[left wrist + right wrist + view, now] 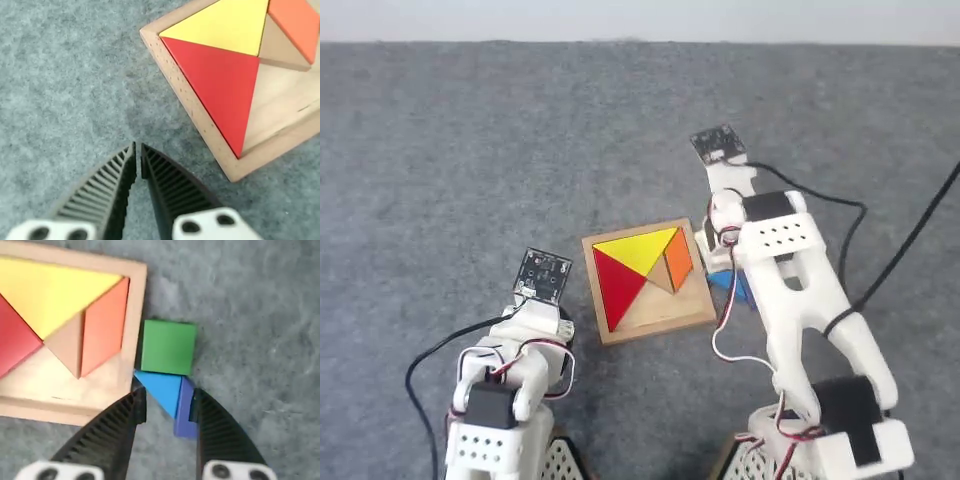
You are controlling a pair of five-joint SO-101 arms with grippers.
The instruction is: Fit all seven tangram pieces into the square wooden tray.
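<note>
Nearest you on the left, your left end effector (138, 149) hangs over the grey table (440, 150). Its jaws are closed to a thin slit and hold nothing. It sits just short of the near-left corner of the square wooden tray (191, 100), not touching it.

The tray (650, 330) lies between the two arms, turned a little out of square with the table edge. Inside it, the red triangle (617, 285) fills the left part and the yellow triangle (638, 250) fills the far part, the two meeting along one edge. The orange parallelogram (680, 262) lies against the right wall. A tan triangle sits between the orange and the red. You cannot tell whether it is a piece or bare tray floor. The near-right part of the tray shows plain wood.

Just right of the tray, your right end effector (167, 397) is open and low over the table. One jaw stands on each side of the blue triangle (161, 386) and a dark blue piece (184, 412) that lies against it. Whether the jaws touch either piece is not clear.

Just beyond those two, the green square (168, 347) lies flat on the table. It is close beside the tray's right rim (134, 315), and its near edge meets the blue triangle.
</note>
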